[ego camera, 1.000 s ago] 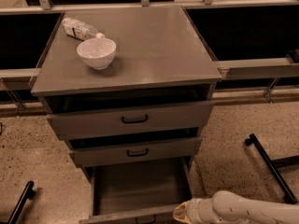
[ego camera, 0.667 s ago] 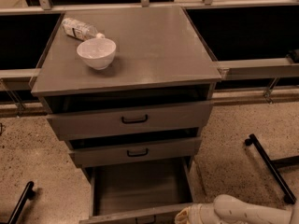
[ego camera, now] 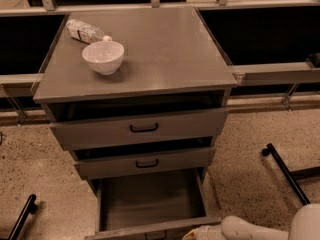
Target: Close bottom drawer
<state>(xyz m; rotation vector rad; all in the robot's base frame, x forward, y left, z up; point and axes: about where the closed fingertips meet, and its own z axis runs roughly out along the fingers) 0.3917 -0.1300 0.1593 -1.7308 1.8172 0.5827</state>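
Observation:
The bottom drawer is pulled far out of the grey cabinet, and its deep empty tray lies open to view. Its front panel runs along the bottom edge of the camera view, and its handle is cut off there. My gripper is at the bottom edge, right by the right end of that front panel. The white arm comes in from the lower right corner. Most of the gripper is out of frame.
The top drawer and middle drawer each stand slightly open, with black handles. A white bowl and a plastic bottle lie on the cabinet top. Black chair legs stand on the speckled floor to the right.
My gripper and arm have sunk lower at the drawer's front right corner. The drawer has not visibly moved.

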